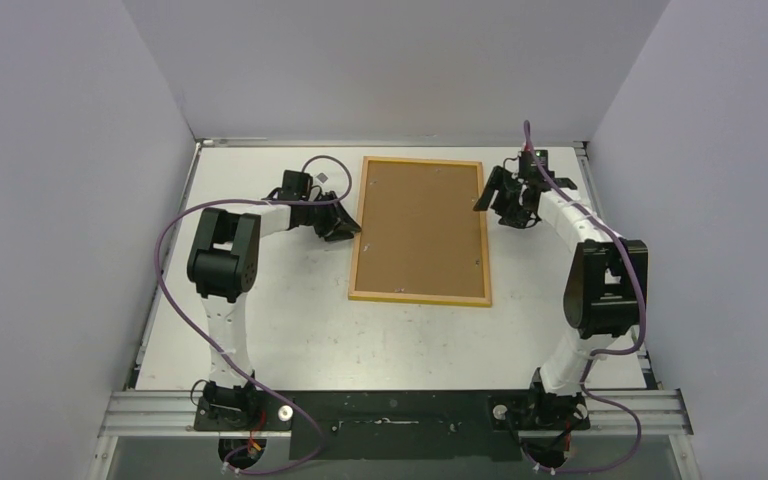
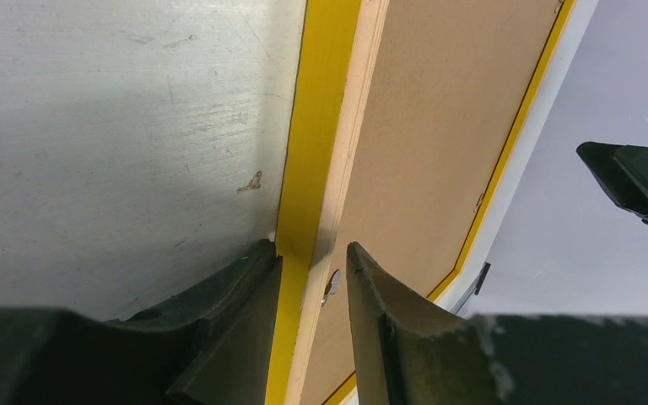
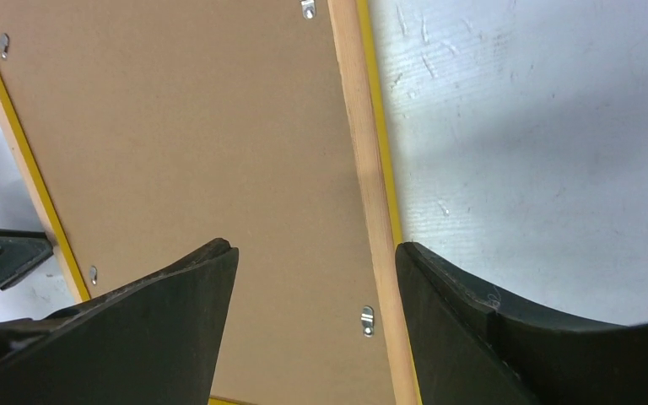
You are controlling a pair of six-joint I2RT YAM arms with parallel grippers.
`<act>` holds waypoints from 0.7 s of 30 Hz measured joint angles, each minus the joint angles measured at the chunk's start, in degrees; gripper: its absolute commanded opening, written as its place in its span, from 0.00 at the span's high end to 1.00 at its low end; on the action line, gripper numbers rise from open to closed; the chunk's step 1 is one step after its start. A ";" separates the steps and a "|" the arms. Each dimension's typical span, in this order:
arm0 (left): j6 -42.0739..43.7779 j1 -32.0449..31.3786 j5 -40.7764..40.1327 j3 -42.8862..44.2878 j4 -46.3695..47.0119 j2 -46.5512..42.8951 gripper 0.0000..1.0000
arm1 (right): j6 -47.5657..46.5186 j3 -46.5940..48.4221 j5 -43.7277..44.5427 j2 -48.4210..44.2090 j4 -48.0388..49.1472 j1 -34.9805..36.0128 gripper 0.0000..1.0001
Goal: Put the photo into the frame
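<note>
— Left gripper (image 2: 310,251), how does it stand on your screen?
— I see it at the left long edge of the frame (image 1: 419,297), astride the rail. One finger (image 2: 236,287) is on the table (image 1: 290,320) side, just against the yellow outer face. The other finger (image 2: 380,304) is over the brown backing board (image 1: 420,225). The jaws are a little apart with the rail between them, but whether they press on it or only stand around it, I cannot tell.
— And the right gripper (image 3: 316,246)?
— That one I see clearly. Its jaws are wide apart over the right long rail, toward the far end. One finger is above the board and one above the table, both with a gap to the wood. It holds nothing.
— Where is the frame itself?
— It lies flat on the white table between my two arms, back side up. I see light wood rails and a thin yellow line at the outer edge. The board sits inside, with small metal tabs (image 3: 368,320) along the rim.
</note>
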 measured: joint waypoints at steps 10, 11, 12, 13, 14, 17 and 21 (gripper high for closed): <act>0.87 -0.07 -0.04 0.26 -0.63 -0.02 0.65 | 0.39 -4.70 -0.26 -0.70 -0.50 0.46 0.37; 1.22 -0.07 -0.02 0.35 -0.90 -0.02 0.63 | 0.42 -4.70 0.50 -0.68 -0.57 0.63 0.34; 1.70 -0.04 -0.07 0.61 -1.49 -0.04 0.59 | 0.42 -4.72 1.66 -0.70 -0.55 0.81 0.32; 2.32 0.00 -0.15 1.07 -2.47 -0.09 0.55 | 0.33 -4.87 3.04 -0.74 -0.50 1.05 0.31; 3.23 0.11 -0.26 1.60 -3.52 -0.20 0.47 | 0.22 -5.18 4.39 -0.85 -0.48 1.18 0.30; 6.75 0.94 -0.94 2.78 -6.64 -1.38 0.39 | -0.98 -5.64 6.86 -0.94 -1.16 1.44 0.28; 10.25 2.51 -1.86 5.92 -10.16 -1.90 0.37 | -2.23 -4.02 6.80 0.87 -2.69 1.44 0.28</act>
